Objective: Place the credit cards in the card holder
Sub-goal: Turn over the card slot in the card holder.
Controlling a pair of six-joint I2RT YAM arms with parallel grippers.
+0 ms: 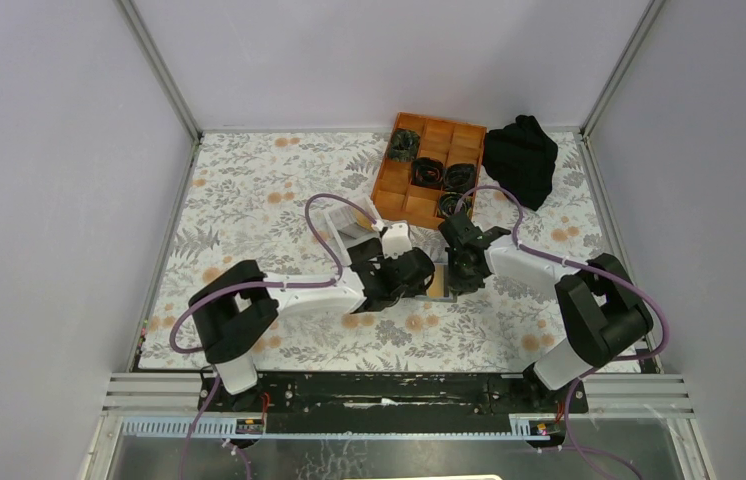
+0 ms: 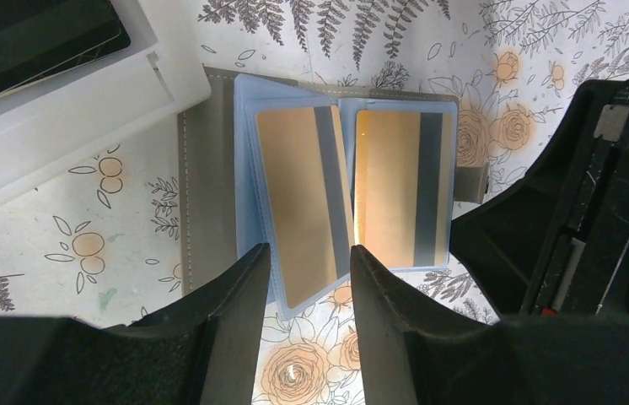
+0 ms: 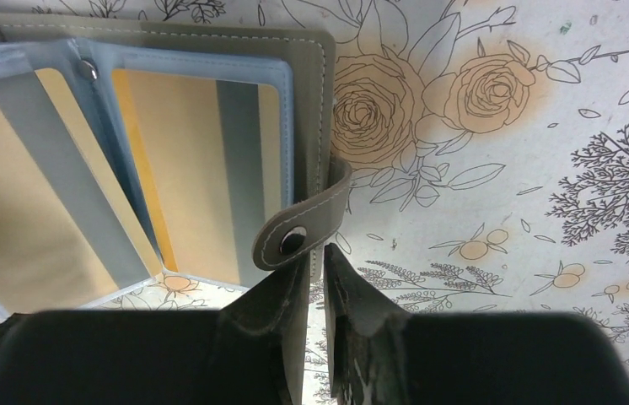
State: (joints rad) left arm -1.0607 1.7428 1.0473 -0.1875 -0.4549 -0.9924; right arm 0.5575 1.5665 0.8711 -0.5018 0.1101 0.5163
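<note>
Two tan-gold credit cards (image 2: 303, 202) sit in the pale blue sleeves of the card holder (image 2: 201, 194), which lies spread open on the table (image 1: 249, 200), midway between its side edges and nearer the near edge. My right gripper (image 3: 318, 263) is almost closed at the snap strap (image 3: 294, 239) — steadying the case, I judge, though whether it pinches or only presses I cannot tell. My left gripper (image 2: 309, 257) hovers half open and empty — straddling the loose sleeve, likely to turn it.
</note>
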